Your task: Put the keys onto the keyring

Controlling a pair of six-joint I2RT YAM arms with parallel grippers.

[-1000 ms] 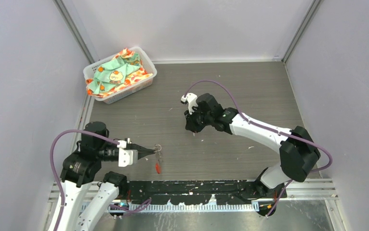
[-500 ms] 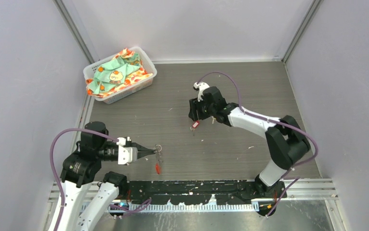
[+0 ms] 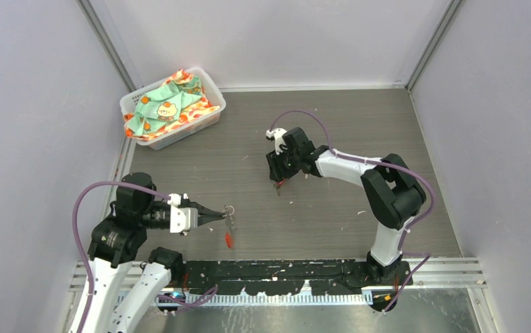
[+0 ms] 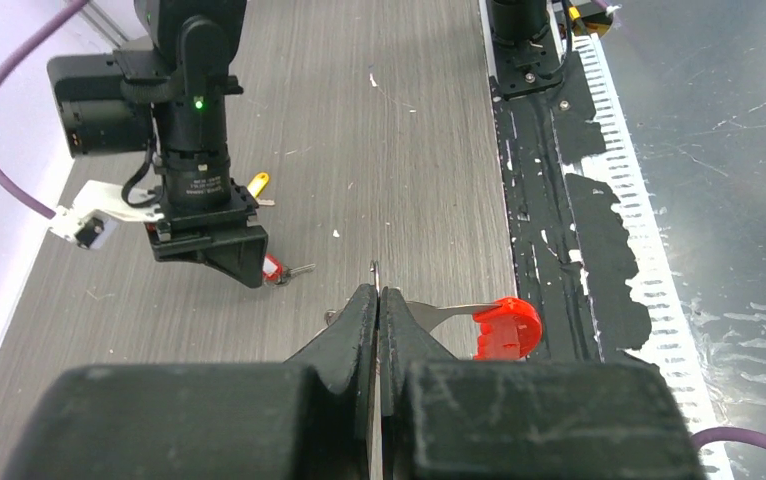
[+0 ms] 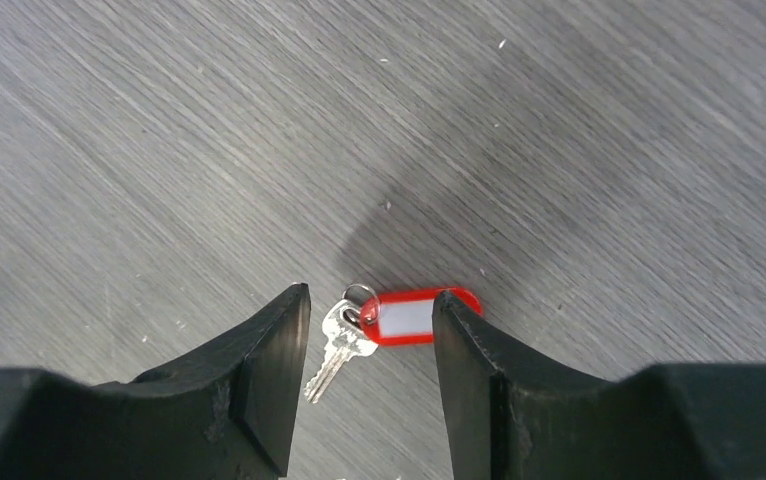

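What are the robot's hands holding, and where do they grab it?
Left gripper pinches the keyring by its silvery metal part. Right gripper holds nothing.

The left arm and the right arm are both made of white shells with black joint housings. A purple cable loops along the left one, and a second purple cable along the right one. The left tool has a white block behind thin black fingers. The right tool has matt black wedge fingers. A small green light shines on its black wrist, beside a white bracket.
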